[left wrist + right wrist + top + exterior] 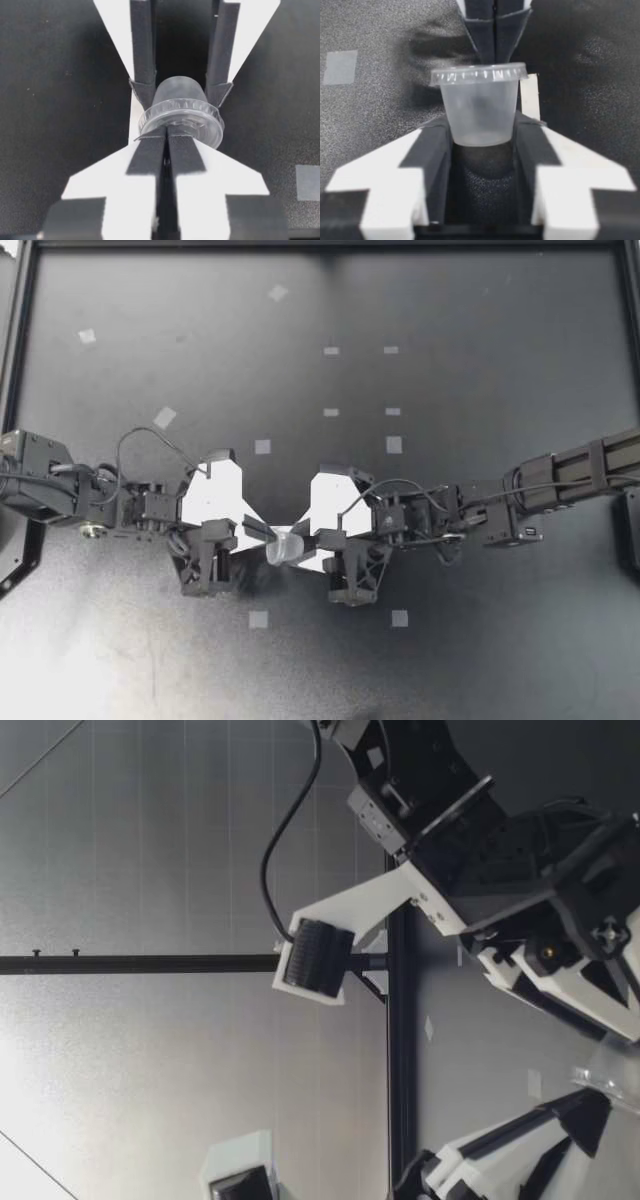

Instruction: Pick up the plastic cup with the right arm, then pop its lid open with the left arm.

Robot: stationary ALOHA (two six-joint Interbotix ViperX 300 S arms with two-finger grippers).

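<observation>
Clamping the clear cup [285, 547] by its body, my right end effector [308, 540] stands part-open, with both fingers pressed on opposite sides near the base. My left end effector [262, 532] meets it tip to tip, fingers clenched almost together on the rim of the lid [181, 117]. The cup hangs sideways between the two, lid toward my left arm, over the dark tabletop [450, 340].

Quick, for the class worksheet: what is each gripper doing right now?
left gripper: shut, apparently pinching the rim of the lid.
right gripper: part-open, gripping the body of the clear cup.
</observation>
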